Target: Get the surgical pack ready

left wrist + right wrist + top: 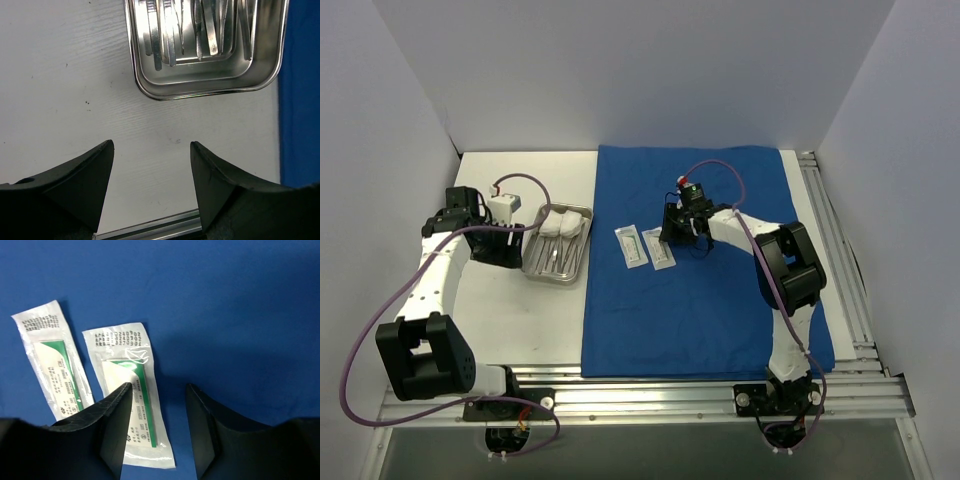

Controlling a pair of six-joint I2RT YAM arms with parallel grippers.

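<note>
Starting with the left pincer (151, 150): spread wide, empty, poised over bare white table (65, 75). Just ahead of its tips, the steel tray (165, 92), thin instruments (210, 30) lying inside, gauze wad (563, 224) at the tray's far end. Across to the right pincer (159, 390): parted, nothing between, low over the blue drape (240, 315). Partly under one fingertip, a white sachet (125, 355); just beyond it on that side, the second sachet (52, 357).
</note>
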